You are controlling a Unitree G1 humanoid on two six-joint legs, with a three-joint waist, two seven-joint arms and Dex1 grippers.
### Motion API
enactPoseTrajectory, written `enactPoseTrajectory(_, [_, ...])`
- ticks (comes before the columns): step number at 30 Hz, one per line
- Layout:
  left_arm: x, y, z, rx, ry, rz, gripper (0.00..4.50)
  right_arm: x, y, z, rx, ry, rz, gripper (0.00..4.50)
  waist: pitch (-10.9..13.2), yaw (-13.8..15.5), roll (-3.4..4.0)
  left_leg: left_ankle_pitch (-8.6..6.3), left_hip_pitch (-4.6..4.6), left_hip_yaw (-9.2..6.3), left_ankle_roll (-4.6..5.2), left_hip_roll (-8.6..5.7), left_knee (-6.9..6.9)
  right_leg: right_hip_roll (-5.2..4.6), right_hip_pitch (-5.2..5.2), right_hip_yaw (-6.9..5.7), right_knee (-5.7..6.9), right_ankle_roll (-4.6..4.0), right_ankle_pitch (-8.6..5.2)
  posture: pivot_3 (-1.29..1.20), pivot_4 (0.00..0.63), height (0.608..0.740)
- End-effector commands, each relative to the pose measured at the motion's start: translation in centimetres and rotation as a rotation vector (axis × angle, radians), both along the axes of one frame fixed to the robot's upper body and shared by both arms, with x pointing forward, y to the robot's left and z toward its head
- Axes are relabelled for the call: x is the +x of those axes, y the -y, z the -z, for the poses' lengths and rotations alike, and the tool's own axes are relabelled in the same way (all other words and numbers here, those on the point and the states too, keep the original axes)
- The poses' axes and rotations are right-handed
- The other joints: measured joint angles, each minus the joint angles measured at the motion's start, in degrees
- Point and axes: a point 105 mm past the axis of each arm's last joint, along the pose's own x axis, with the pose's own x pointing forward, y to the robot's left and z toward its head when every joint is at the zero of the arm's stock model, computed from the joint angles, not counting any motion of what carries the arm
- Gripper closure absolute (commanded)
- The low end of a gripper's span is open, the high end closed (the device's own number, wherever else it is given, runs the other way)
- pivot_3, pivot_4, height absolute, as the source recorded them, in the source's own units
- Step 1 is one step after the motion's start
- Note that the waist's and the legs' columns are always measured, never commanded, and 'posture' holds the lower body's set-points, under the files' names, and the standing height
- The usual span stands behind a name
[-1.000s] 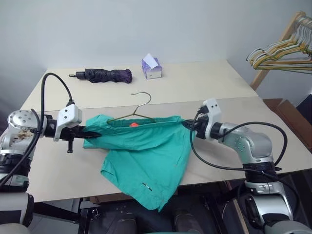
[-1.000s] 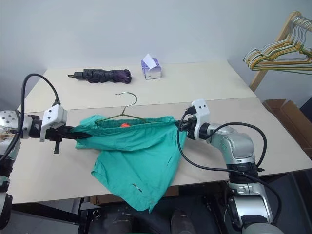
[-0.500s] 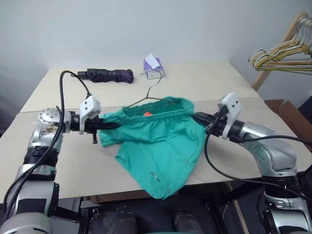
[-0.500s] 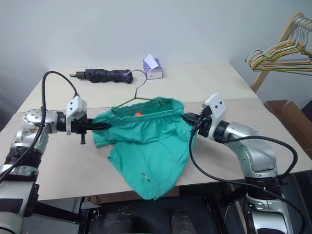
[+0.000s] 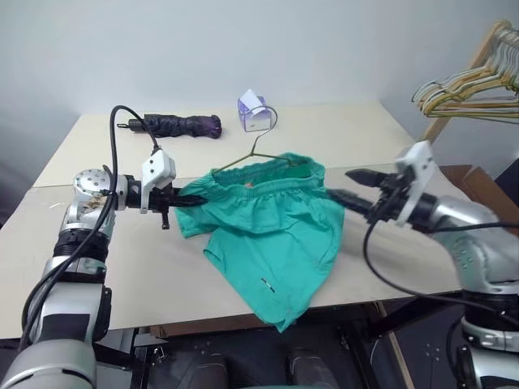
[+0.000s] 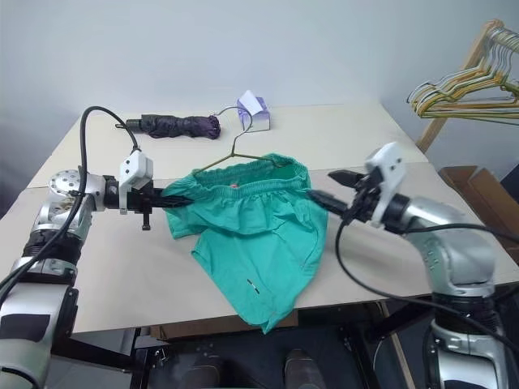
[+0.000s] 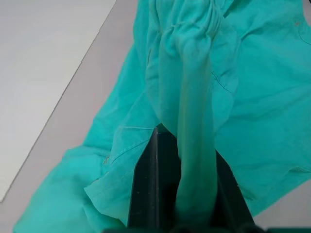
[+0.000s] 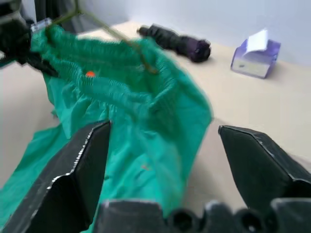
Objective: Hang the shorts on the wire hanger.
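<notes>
Beside the shorts (image 5: 272,231), right gripper (image 5: 350,185) level, fingers spread.

Hanger (image 5: 258,150): you see only hook and upper wires; the frame is hidden inside the shorts (image 5: 268,231). Right hand (image 5: 355,186) is motion-blurred. Left hand (image 5: 185,202): fingertips buried in waistband cloth.

The worktop (image 5: 340,134) is seen from above by both head eyes; the shorts (image 7: 204,87) are viewed close-up by each wrist camera.
</notes>
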Motion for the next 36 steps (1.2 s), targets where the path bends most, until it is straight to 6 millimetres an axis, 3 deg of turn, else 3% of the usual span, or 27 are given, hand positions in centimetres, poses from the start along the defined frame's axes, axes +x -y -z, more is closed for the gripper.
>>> enactPoseTrajectory(1, [0.2, 0.7, -2.3, -0.017, 0.076, 0.043, 4.50, 1.0, 1.1, -2.7, -0.076, 0.082, -0.001, 0.41, 0.0, -0.2, 0.01, 0.00, 0.02, 0.00, 0.00, 0.01, 0.00, 0.01, 0.00, 0.00, 0.01, 0.00, 0.00, -0.05, 0.005, 0.740])
enactPoseTrajectory(5, [0.1, 1.0, -2.5, -0.009, 0.088, 0.069, 4.50, 3.2, 1.9, -2.1, -0.326, 0.086, -0.009, 0.41, 0.0, -0.9, 0.03, 0.00, 0.05, 0.06, 0.00, 0.03, -0.03, 0.02, 0.00, 0.03, -0.01, 0.01, -0.01, -0.04, 0.005, 0.740])
enactPoseTrajectory(9, [0.0, 1.4, -2.7, -0.011, 0.093, 0.093, 4.50, 4.2, 1.6, -1.6, -0.448, 0.075, -0.108, 0.41, 0.0, -1.5, 0.03, 0.00, -0.03, 0.03, 0.00, 0.03, -0.03, 0.01, -0.04, 0.02, -0.03, 0.01, -0.01, -0.03, 0.003, 0.740])
enactPoseTrajectory(16, [-0.2, 2.1, -3.0, -0.002, 0.091, 0.138, 4.50, 3.5, -1.4, -1.9, -0.562, 0.081, -0.382, 0.41, 0.0, -1.7, 0.03, 0.00, -0.03, 0.01, 0.00, 0.01, -0.01, -0.03, -0.08, 0.02, 0.04, 0.00, 0.00, -0.02, 0.001, 0.740])
enactPoseTrajectory(29, [-0.1, 4.1, -3.1, -0.002, 0.090, 0.209, 4.50, 3.9, -4.6, -0.6, -0.704, 0.057, -0.541, 0.41, 0.0, -1.6, 0.05, 0.01, -0.04, -0.03, -0.01, -0.02, 0.04, -0.04, -0.09, 0.00, 0.07, 0.00, 0.00, -0.02, 0.001, 0.740])
enactPoseTrajectory(32, [-0.1, 4.4, -3.0, 0.000, 0.088, 0.222, 4.50, 3.8, -5.1, -0.4, -0.730, 0.049, -0.571, 0.96, 0.0, -1.7, 0.06, 0.01, -0.03, -0.03, -0.01, -0.01, 0.04, -0.04, -0.09, 0.00, 0.08, 0.00, 0.00, -0.03, 0.003, 0.740])
enactPoseTrajectory(34, [-0.1, 4.7, -2.9, 0.001, 0.090, 0.229, 4.50, 3.6, -5.3, -0.2, -0.753, 0.043, -0.596, 1.61, 0.0, -1.7, 0.06, 0.01, -0.02, -0.04, -0.01, -0.01, 0.04, -0.04, -0.09, 0.00, 0.10, 0.00, 0.00, -0.03, 0.003, 0.740])
enactPoseTrajectory(35, [0.0, 4.8, -2.9, 0.001, 0.091, 0.232, 4.50, 3.5, -5.3, -0.1, -0.760, 0.039, -0.606, 2.21, 0.0, -1.7, 0.06, 0.01, -0.02, -0.04, -0.01, -0.01, 0.04, -0.04, -0.09, 0.00, 0.10, 0.00, 0.00, -0.03, 0.001, 0.740])
enactPoseTrajectory(36, [0.0, 4.9, -2.9, 0.000, 0.092, 0.233, 4.50, 3.5, -5.4, 0.0, -0.764, 0.036, -0.612, 2.37, 0.0, -1.7, 0.06, 0.01, -0.02, -0.04, -0.01, -0.02, 0.04, -0.04, -0.09, 0.00, 0.10, 0.00, 0.00, -0.03, 0.001, 0.740])
